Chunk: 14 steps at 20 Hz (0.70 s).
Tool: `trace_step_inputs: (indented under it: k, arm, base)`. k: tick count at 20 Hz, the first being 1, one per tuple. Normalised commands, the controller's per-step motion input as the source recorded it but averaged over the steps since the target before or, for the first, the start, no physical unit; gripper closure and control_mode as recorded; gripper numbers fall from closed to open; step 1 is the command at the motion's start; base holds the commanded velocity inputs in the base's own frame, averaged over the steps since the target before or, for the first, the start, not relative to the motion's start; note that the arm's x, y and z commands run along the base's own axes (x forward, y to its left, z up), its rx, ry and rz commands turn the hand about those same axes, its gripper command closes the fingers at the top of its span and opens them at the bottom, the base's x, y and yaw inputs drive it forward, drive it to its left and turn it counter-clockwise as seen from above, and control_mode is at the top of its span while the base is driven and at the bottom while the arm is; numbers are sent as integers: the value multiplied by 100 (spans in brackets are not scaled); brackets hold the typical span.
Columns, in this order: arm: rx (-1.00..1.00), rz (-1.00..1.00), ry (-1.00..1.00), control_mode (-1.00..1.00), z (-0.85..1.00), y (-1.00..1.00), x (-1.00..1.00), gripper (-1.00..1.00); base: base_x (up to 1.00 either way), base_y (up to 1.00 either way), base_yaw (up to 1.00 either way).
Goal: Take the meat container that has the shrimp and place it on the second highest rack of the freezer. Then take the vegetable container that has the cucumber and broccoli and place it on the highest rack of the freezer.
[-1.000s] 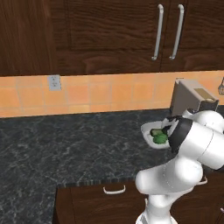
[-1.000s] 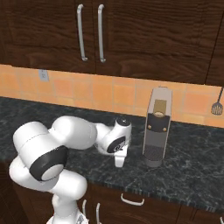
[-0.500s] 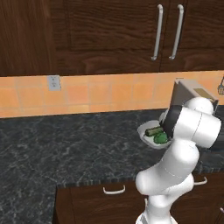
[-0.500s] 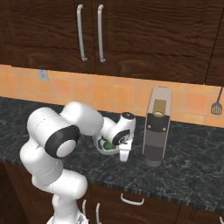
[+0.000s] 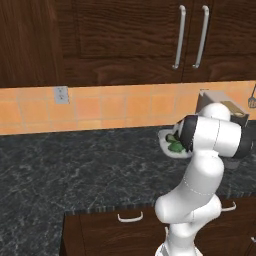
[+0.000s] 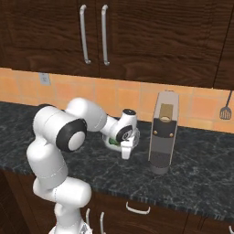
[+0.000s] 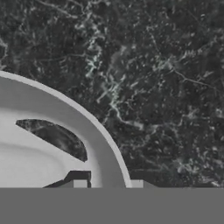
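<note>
Claw (image 7: pixel 107 186) sits on the bowl (image 7: pixel 52 109) rim, one finger inside the wall, one outside, pinching the rim between them in the hand view. The fingertips (image 7: pixel 76 183) barely show at the bottom edge, so actual contact is hard to confirm, but the rim runs straight through the gap.

Bowl stands on the dark marble desk (image 5: pixel 75 170), near the back wall, just beside the coffee machine (image 6: pixel 163 137). In the left base view the bowl (image 5: pixel 167 142) peeks out past the arm's elbow with green inside: broccoli (image 5: pixel 176 146) at the front, something darker behind it, likely the cucumber (image 5: pixel 171 137), too hidden to be sure. In the right base view the wrist covers most of the bowl (image 6: pixel 112 142); only a sliver of white rim and green shows beneath it.

Hand view: inside of the bowl is white with one dark wedge-shaped patch, can't tell what that is. Desk surface beyond the rim is bare marble.

Arm reaches forward and low over the desk, wrist bent down at the bowl. Dark wood cabinets (image 6: pixel 137 32) with bar handles above, orange tile backsplash (image 5: pixel 100 107) with an outlet (image 5: pixel 61 94), spatula (image 6: pixel 225 109) hanging at the right.
</note>
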Motion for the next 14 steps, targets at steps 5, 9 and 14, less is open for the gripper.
trace_step_inputs:
  k: [5, 9, 14]
  arm:
    - [0, 1, 0, -100, -13, 34, 7, 100]
    - [0, 0, -15, -100, 0, 11, -2, 100]
    - [0, 0, -31, -100, 0, 27, -17, 100]
  base:
    - [0, 0, 0]
    - [0, 0, 0]
    - [0, 0, 0]
